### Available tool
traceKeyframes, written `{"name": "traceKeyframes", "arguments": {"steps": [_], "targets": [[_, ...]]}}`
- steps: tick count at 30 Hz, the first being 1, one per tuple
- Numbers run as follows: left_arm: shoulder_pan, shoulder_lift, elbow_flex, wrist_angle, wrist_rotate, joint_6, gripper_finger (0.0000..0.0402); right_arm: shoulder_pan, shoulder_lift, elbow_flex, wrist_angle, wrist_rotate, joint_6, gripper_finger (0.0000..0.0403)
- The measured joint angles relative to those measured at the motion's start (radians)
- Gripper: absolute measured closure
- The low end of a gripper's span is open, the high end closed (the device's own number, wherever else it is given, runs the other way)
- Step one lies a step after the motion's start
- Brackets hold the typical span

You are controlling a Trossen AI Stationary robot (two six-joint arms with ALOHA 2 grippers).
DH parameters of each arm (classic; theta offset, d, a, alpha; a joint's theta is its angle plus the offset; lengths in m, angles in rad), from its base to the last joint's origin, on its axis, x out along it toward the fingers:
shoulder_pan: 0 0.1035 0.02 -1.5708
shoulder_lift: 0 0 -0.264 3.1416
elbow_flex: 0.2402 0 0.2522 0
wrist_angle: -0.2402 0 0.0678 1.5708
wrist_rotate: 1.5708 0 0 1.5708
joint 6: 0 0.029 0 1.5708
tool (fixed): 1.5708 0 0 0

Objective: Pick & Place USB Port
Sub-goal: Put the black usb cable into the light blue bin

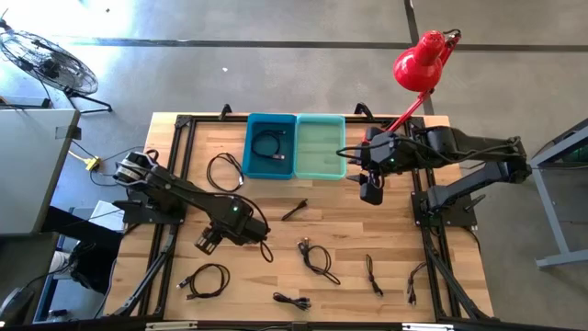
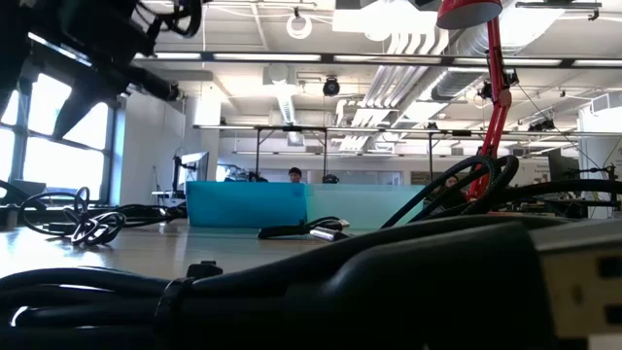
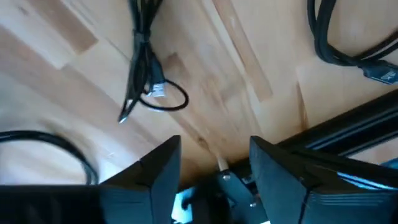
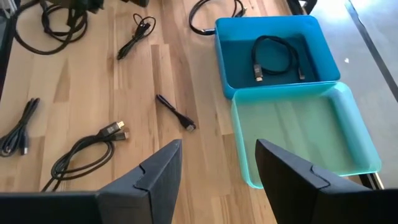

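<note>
Several black USB cables lie loose on the wooden table (image 1: 349, 230). One coiled cable (image 4: 277, 59) lies inside the dark blue bin (image 1: 271, 145). The light teal bin (image 1: 321, 145) beside it holds nothing. My left gripper (image 1: 207, 242) hovers open over the table's left near part. In its wrist view a bundled cable with a silver plug (image 3: 146, 81) lies ahead of the open fingers (image 3: 214, 149). My right gripper (image 1: 370, 191) hangs open above the table just right of the teal bin (image 4: 305, 134). Nothing is between its fingers (image 4: 217, 152).
Loose cables lie around: a coil (image 1: 223, 172) left of the bins, a short one (image 1: 294, 210) mid-table, and others near the near edge (image 1: 317, 257) (image 1: 209, 280) (image 1: 372, 274). A red lamp (image 1: 421, 60) stands at the far right corner. Black frame rails (image 1: 170, 230) run along both sides.
</note>
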Motion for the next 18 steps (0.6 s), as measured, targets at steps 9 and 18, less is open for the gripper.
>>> {"name": "traceKeyframes", "arguments": {"steps": [9,18], "targets": [[0.000,0.000,-0.033,0.133,0.007,0.003,0.0252,0.000,0.000,0.000,0.001,0.003,-0.003,0.0206],[0.000,0.000,-0.033,0.213,-0.054,-0.004,0.0249,0.000,0.000,0.000,0.009,-0.002,-0.003,0.0206]]}}
